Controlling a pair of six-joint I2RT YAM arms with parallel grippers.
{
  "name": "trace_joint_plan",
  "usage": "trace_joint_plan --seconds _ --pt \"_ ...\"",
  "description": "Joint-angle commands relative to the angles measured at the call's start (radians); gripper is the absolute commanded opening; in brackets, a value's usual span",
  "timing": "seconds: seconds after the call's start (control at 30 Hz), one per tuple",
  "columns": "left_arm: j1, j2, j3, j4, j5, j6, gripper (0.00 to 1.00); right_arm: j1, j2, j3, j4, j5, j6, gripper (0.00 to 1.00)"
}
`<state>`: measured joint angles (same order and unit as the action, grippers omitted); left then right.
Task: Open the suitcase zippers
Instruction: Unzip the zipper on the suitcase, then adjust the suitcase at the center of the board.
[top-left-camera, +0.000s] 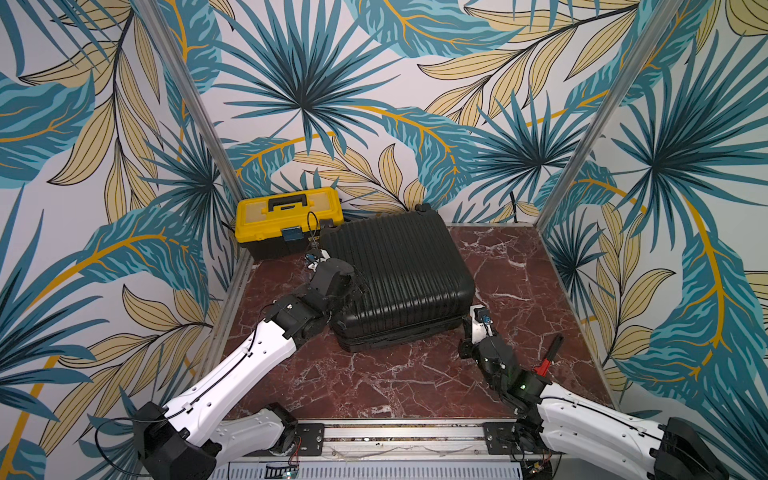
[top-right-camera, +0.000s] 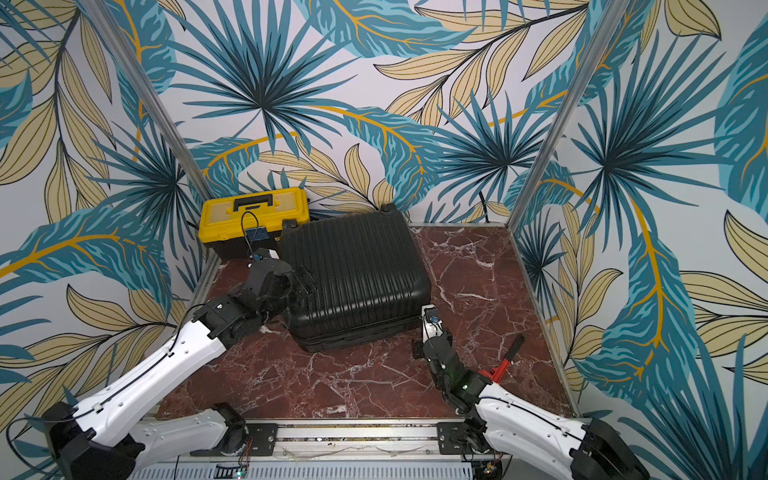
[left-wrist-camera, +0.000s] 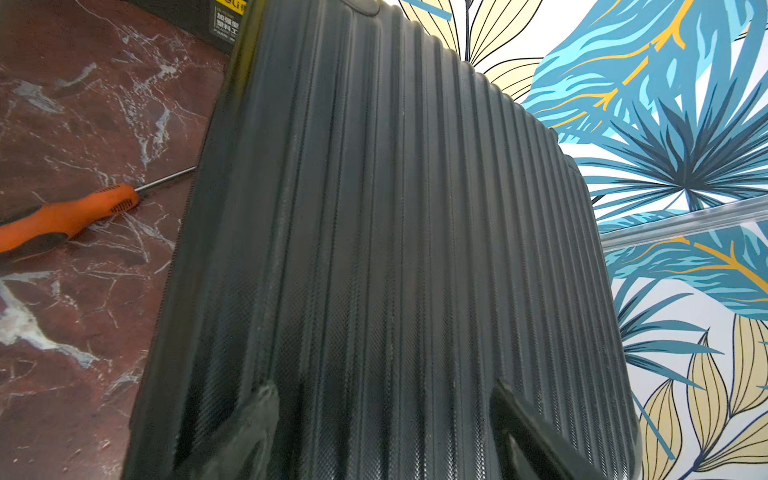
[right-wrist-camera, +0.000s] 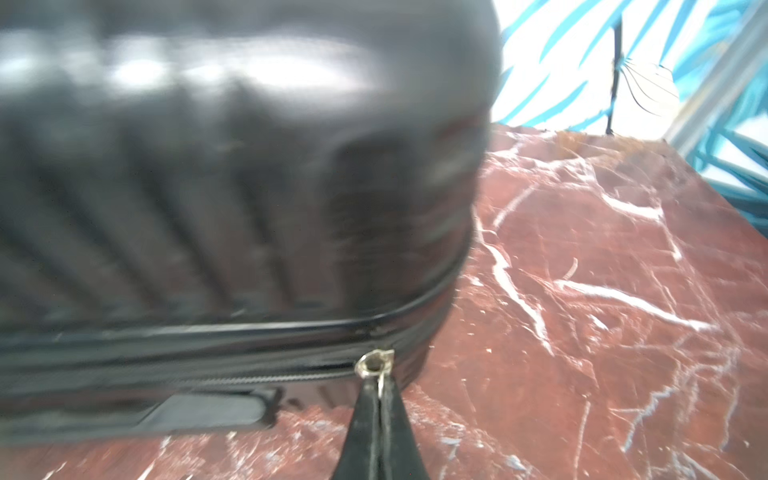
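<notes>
The black ribbed suitcase (top-left-camera: 399, 270) (top-right-camera: 353, 270) lies flat on the marble table, closed. My left gripper (left-wrist-camera: 384, 399) (top-left-camera: 353, 286) is open above the shell's left part, and its fingers (left-wrist-camera: 257, 415) straddle several ribs with nothing between them. Along the near side seam runs the zipper track (right-wrist-camera: 249, 379) (top-left-camera: 399, 338). At the suitcase's near right corner my right gripper (right-wrist-camera: 377, 390) (top-left-camera: 466, 332) is shut on the silver zipper pull (right-wrist-camera: 374, 365). The suitcase (right-wrist-camera: 232, 174) looks blurred in the right wrist view.
A yellow-and-black toolbox (top-left-camera: 286, 220) stands at the back left, touching the suitcase. An orange-handled screwdriver (left-wrist-camera: 62, 220) lies on the table (top-left-camera: 415, 382) beside the suitcase's left side. A red-and-black tool (top-left-camera: 548, 357) lies near the right wall. Patterned walls enclose three sides.
</notes>
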<state>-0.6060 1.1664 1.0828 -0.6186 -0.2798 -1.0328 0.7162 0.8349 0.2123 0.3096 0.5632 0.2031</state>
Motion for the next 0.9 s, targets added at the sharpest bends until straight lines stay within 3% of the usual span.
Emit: trace_joint_plan --seconds 0.0,0.17,0.33,0.47,0.57,0.77,0.87 --pt "0.025 0.067 -0.059 -0.325 0.019 0.042 0.83 -0.048 0.014 0.067 0.044 -0.008 0.048 0.00" --pt "0.017 -0.076 -0.019 -0.406 0.014 0.031 0.92 -0.048 0.023 0.080 -0.017 -0.056 0.090 0.00" --pt "0.008 -0.208 -0.052 -0.525 -0.015 0.015 0.85 -0.048 -0.011 0.099 -0.126 -0.032 0.106 0.00" --pt "0.037 -0.271 -0.119 -0.544 -0.091 0.011 0.86 -0.044 -0.059 0.135 -0.299 -0.060 0.201 0.00" --pt "0.106 -0.215 -0.096 -0.539 -0.100 0.006 0.89 -0.026 -0.126 0.105 -0.353 -0.075 0.265 0.00" --pt "0.213 0.043 0.043 -0.490 -0.169 0.010 0.88 -0.001 -0.266 0.076 -0.467 -0.073 0.303 0.00" --pt "0.246 0.190 0.108 -0.384 -0.102 0.062 0.85 0.014 -0.284 0.077 -0.498 -0.096 0.306 0.00"
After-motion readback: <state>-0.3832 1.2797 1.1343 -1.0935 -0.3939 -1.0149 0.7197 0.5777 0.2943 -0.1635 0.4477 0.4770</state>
